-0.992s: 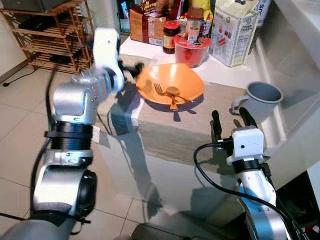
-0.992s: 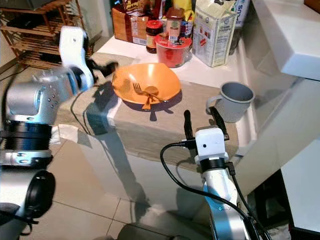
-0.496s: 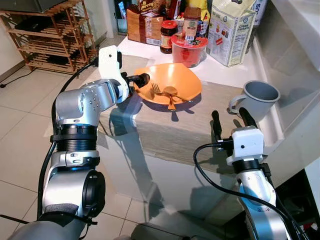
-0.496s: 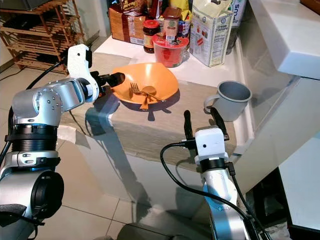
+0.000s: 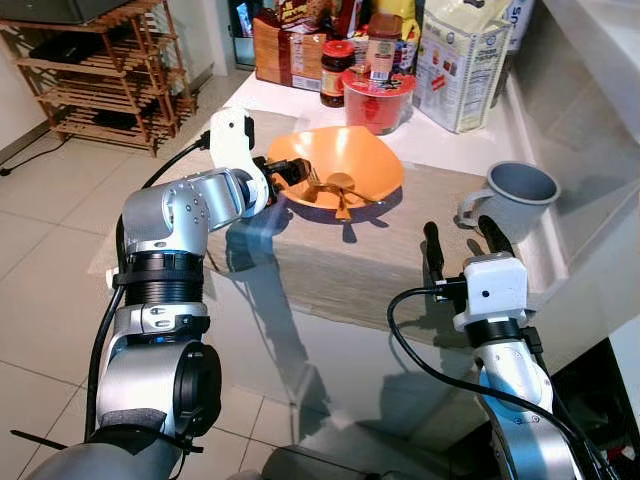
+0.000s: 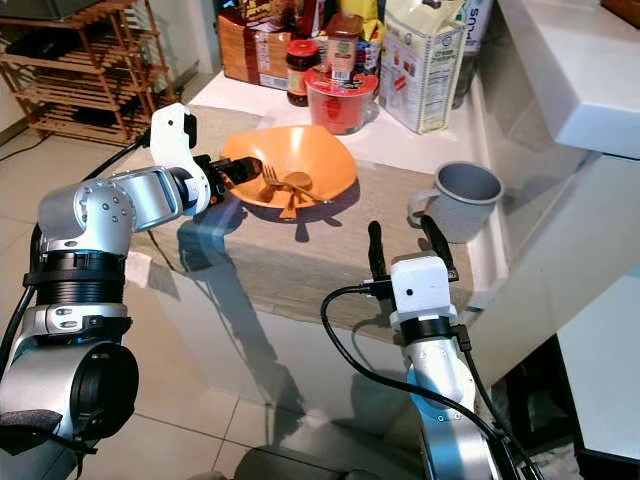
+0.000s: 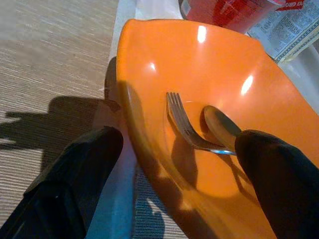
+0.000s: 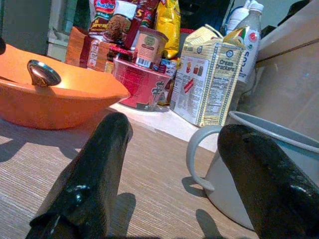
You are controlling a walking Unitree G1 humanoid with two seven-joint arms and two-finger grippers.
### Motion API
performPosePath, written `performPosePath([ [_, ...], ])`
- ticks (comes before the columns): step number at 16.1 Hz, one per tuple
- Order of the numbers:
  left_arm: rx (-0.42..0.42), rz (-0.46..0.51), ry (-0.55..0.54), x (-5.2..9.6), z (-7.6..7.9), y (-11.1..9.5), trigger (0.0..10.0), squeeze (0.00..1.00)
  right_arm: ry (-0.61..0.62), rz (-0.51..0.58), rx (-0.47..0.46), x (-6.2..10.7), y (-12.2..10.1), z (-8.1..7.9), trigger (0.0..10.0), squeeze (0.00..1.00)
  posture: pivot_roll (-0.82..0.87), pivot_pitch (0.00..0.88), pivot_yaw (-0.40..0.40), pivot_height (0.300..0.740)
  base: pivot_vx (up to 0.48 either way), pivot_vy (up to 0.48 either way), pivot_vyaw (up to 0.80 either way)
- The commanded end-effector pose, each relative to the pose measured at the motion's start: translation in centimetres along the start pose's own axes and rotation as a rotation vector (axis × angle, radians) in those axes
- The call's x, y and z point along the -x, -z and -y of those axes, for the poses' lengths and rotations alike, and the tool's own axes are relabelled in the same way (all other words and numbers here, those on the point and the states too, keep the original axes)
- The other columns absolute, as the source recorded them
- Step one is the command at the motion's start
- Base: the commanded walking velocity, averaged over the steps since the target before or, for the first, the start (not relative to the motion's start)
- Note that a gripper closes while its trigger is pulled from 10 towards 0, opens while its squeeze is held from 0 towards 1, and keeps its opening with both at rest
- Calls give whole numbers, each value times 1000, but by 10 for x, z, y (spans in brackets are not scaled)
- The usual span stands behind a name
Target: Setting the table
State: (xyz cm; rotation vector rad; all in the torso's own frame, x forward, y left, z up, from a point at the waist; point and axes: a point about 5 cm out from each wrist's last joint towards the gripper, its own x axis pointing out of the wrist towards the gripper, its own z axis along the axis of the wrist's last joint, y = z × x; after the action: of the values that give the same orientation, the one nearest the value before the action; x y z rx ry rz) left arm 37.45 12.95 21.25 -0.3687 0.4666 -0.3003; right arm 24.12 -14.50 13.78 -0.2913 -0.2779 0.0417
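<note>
Our left gripper (image 5: 288, 172) reaches from the left with fingers spread, straddling the near rim of the one orange bowl (image 5: 350, 160) at upper centre, which holds one fork (image 7: 183, 124) and one spoon (image 7: 222, 130). Our right gripper (image 5: 462, 243), also open and empty, hovers lower right beside the single grey mug (image 5: 522, 197).

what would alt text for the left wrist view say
The left gripper is open, its two black fingers straddling the near rim of an orange bowl on a beige table runner. A fork and spoon lie inside the bowl, and a red container stands behind it.
</note>
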Motion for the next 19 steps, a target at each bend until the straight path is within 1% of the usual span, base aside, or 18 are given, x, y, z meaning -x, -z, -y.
performPosePath([
  [1,5,-13,2,-3,2,2,7294,0,5,7,11,1,-3,3,10000,0,19,0,6,740,0,0,0],
  [2,5,-13,2,-3,2,2,7294,0,5,7,11,1,-3,3,10000,0,19,0,6,740,0,0,0],
  [3,16,-21,-7,-5,-1,5,0,0,5,7,11,1,-3,2,10000,0,18,0,6,740,0,0,0],
  [4,48,-25,-16,-7,-4,7,0,0,5,6,12,1,-3,3,10000,0,16,0,6,740,0,0,0],
  [6,86,-22,-24,-8,-5,7,0,0,6,3,13,1,-2,3,10000,0,16,0,6,740,0,0,0],
  [9,124,-15,-30,-10,-4,7,0,0,6,0,12,1,-2,2,10000,0,17,0,10,740,0,0,0],
  [11,103,5,-39,-11,-5,6,0,0,6,-1,11,1,-2,2,10000,0,17,0,11,740,0,0,0],
  [13,109,1,-34,-12,-4,7,0,0,5,-1,12,1,-1,2,10000,0,14,0,11,740,0,0,0],
  [14,127,0,-26,-12,-3,7,0,0,5,-1,13,1,-1,2,10000,0,14,0,12,740,0,0,0],
  [15,192,-3,-12,-14,-1,7,0,0,4,-2,14,2,-1,2,10000,0,13,0,14,740,0,0,0],
  [16,212,-3,-9,-14,-1,7,0,0,4,-2,14,2,-1,2,10000,0,13,0,14,740,0,0,0],
  [18,281,45,-34,-16,2,1,0,0,6,-5,12,2,-1,1,10000,0,12,0,17,740,0,0,0],
  [19,293,58,-49,-16,2,0,0,0,6,-6,12,2,-1,1,10000,0,12,0,17,740,0,0,0],
])
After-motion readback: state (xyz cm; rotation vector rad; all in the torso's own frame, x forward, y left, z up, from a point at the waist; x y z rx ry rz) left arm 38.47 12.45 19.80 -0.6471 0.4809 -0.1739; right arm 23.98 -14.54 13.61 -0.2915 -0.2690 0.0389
